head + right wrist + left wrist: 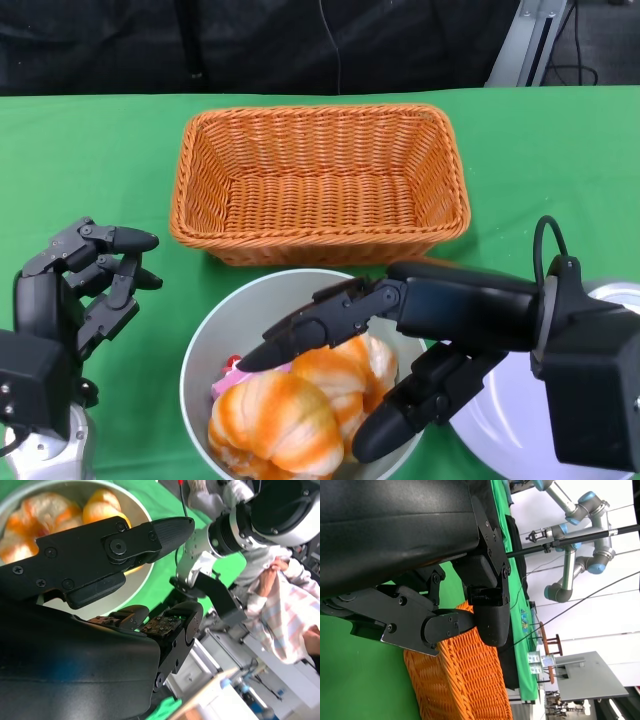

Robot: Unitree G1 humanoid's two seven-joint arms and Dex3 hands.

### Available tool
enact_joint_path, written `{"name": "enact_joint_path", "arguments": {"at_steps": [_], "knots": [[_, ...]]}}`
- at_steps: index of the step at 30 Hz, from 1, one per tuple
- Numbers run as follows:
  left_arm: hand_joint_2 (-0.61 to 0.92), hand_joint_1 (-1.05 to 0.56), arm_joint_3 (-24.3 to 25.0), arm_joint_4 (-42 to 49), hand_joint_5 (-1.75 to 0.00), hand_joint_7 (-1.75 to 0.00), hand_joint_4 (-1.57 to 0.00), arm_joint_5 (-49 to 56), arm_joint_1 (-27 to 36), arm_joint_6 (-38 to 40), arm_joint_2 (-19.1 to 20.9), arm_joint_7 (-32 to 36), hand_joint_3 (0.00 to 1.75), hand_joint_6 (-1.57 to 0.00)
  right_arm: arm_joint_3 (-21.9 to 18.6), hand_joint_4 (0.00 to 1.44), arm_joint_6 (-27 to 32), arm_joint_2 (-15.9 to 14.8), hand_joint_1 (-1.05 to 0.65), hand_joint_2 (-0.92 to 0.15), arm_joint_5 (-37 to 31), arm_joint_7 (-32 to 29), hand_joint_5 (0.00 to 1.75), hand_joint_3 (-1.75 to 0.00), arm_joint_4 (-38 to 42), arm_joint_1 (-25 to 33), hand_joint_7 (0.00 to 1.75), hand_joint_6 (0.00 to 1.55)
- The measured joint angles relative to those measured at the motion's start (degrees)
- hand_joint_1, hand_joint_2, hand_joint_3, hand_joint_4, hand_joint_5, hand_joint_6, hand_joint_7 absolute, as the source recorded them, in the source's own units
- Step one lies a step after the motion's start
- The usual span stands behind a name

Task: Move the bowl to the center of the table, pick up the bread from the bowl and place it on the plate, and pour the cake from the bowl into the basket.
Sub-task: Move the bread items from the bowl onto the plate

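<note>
Two black hands are hanging over the green bench (90,140). Left hand (85,280) is hovering empty, fingers curled closed, beside the bowl (205,350). Behind it, the wicker basket (318,185) is lying with its long axis left to right. Right hand (375,350) is hovering over the bowl, fingers spread above the bread (290,405); it is gripping nothing. Something pink (232,372) is peeking out, mostly hidden. Rightmost, the plate (500,410) is lying largely covered by the forearm.

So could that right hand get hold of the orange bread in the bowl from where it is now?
Probably yes. The right hand is already over the bowl, with fingers spread above the bread. Nothing lies between them, and the bowl is open on top.
</note>
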Motion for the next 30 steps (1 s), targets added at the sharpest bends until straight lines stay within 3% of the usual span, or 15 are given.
{"name": "enact_joint_path", "arguments": {"at_steps": [11,30], "knots": [[0.79,-0.11,-1.5,-0.5,-1.32,-1.04,-0.82,3.5,0.3,-0.4,0.0,4.0,0.66,-0.86,0.8,0.68,-0.2,-0.2,-0.84,-0.92,0.4,1.7,0.11,-0.15,2.5,0.0,0.00,0.51],[0.80,-0.11,-2.7,-2.1,-1.34,-1.03,-0.82,4.1,0.8,-0.3,0.0,4.9,0.60,-0.88,4.1,0.70,-2.7,1.6,-0.82,-0.92,0.6,3.6,0.09,-0.13,8.7,-0.6,0.01,0.54]]}}
